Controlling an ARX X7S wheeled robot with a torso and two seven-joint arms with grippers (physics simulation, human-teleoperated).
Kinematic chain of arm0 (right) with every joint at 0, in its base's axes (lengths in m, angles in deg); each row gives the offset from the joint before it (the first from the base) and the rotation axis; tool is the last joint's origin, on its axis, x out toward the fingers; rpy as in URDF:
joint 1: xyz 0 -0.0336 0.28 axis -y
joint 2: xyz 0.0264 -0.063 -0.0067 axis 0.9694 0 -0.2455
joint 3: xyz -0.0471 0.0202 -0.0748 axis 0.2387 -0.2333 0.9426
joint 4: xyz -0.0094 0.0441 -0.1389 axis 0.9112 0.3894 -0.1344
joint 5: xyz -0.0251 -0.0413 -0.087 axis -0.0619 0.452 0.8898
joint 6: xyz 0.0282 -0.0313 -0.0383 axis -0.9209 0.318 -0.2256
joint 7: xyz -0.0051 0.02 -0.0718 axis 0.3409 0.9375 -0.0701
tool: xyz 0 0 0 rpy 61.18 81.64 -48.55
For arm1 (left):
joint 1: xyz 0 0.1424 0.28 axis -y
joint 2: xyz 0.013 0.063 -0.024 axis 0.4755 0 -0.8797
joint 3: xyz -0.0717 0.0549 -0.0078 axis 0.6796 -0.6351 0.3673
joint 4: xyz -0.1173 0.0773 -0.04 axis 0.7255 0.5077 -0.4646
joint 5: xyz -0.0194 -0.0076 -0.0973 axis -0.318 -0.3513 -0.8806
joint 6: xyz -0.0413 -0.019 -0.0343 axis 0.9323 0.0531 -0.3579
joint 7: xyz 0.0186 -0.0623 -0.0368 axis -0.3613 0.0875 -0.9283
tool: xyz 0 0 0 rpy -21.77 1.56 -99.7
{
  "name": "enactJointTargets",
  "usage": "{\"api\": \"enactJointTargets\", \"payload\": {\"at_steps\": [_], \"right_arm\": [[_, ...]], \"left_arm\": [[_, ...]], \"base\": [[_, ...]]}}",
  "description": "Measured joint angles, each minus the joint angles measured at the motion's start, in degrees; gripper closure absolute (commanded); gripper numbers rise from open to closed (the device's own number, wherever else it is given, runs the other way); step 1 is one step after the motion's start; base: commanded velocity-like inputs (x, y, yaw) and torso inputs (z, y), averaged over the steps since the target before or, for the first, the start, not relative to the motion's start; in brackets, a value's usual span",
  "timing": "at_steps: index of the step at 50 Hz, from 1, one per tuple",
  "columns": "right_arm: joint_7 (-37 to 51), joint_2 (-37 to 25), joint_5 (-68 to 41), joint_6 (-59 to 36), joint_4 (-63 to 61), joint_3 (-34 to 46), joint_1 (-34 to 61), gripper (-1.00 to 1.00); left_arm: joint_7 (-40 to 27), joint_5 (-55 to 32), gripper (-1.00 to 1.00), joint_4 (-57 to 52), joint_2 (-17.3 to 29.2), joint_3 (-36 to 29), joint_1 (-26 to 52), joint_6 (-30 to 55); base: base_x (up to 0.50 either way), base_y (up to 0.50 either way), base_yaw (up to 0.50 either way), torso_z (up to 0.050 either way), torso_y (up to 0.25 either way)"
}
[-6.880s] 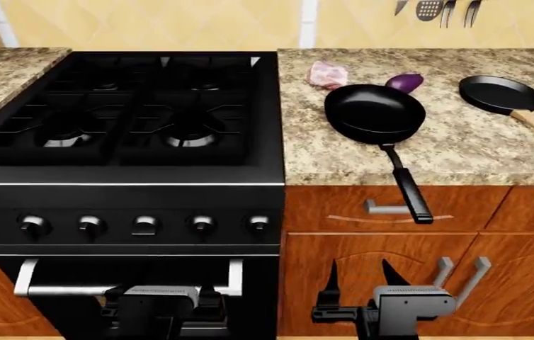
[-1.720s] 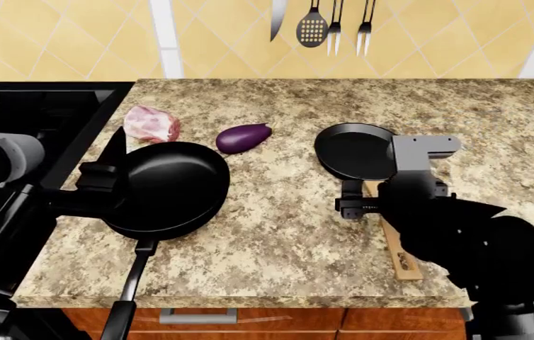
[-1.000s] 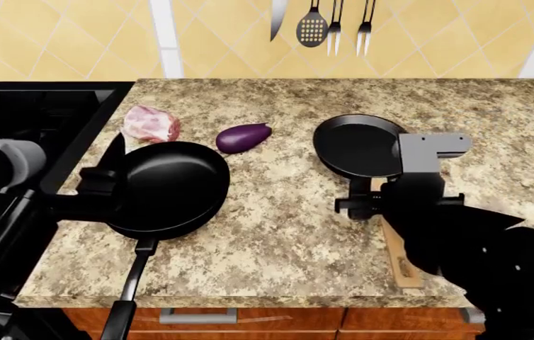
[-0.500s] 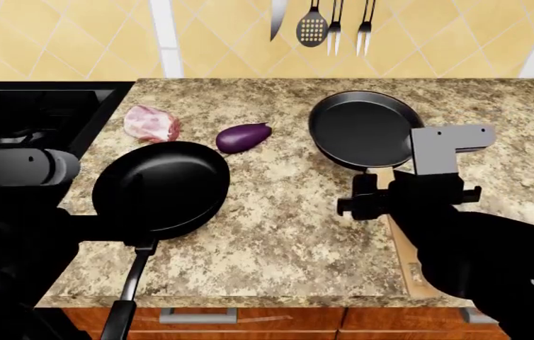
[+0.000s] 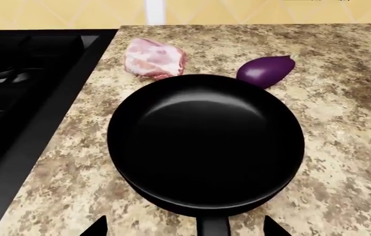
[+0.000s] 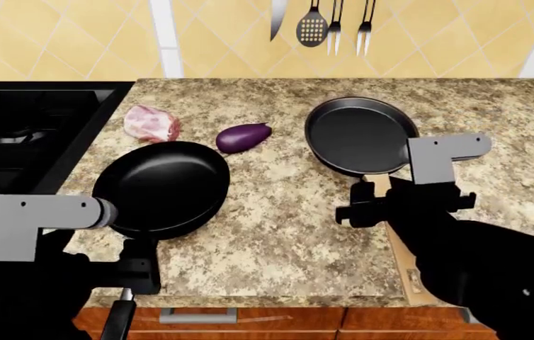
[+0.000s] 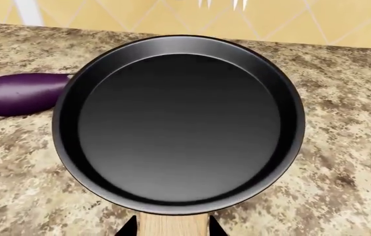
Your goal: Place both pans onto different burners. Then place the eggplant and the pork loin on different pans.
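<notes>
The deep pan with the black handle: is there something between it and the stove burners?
Nothing visible. The deep pan sits on the counter beside the stove; the pork loin and eggplant lie behind it, off that path.

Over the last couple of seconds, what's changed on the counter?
The right gripper has closed in on the wooden handle, and the shallow pan now looks lifted or tilted. The left gripper swung from beside the deep pan to its handle end. The deep pan, pork and eggplant stayed put.
</notes>
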Motion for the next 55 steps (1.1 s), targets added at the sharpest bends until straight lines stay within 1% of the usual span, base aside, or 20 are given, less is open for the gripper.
{"api": "enactJointTargets", "payload": {"at_steps": [13,22,55], "right_arm": [[-1.0,-0.6,0.5,1.6,0.2,0.7,-1.1,1.0],[-1.2,-0.8,0.4,2.1,0.2,0.9,-1.6,1.0],[-2.2,-1.6,0.4,4.2,1.3,1.2,-2.1,1.0]], "left_arm": [[-3.0,-0.7,-1.0,0.2,-0.8,-3.8,0.4,0.3],[-3.2,0.0,-1.0,1.0,-1.5,-5.4,0.7,0.5],[0.6,6.4,-1.0,7.2,-4.4,-11.0,2.1,2.6]], "base": [[0.0,0.0,0.0,0.0,0.002],[0.0,0.0,0.0,0.001,0.002],[0.0,0.0,0.0,0.001,0.002]]}}
